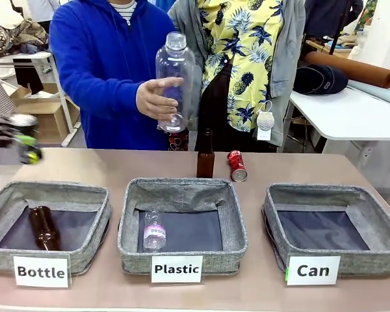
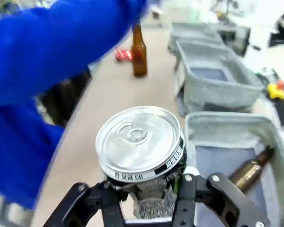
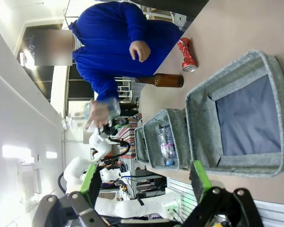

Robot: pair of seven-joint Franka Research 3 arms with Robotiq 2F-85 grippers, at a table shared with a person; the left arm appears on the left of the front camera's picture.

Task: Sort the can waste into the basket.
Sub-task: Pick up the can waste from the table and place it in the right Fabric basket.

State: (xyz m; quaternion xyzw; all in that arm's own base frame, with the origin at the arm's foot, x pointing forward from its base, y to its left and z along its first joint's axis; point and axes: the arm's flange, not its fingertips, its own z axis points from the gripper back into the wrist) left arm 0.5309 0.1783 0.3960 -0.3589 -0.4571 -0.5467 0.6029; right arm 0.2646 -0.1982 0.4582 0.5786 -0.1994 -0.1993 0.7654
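Note:
My left gripper (image 2: 146,191) is shut on a black can (image 2: 139,142) with a silver top, held up over the table's left end near the person's blue sleeve. In the front view that gripper (image 1: 26,148) is a blur at the far left. A red can (image 1: 236,165) lies on its side at the table's far edge, also seen as the red can (image 3: 186,54) in the right wrist view. The grey basket labelled "Can" (image 1: 325,192) stands at the front right with nothing in it. My right gripper (image 3: 144,182) hangs open above and short of that basket (image 3: 199,127).
A brown bottle (image 1: 205,156) stands upright beside the red can. A person in blue holds up a clear plastic bottle (image 1: 175,78). The "Bottle" basket (image 1: 52,188) holds a brown bottle, the "Plastic" basket (image 1: 182,185) a clear one.

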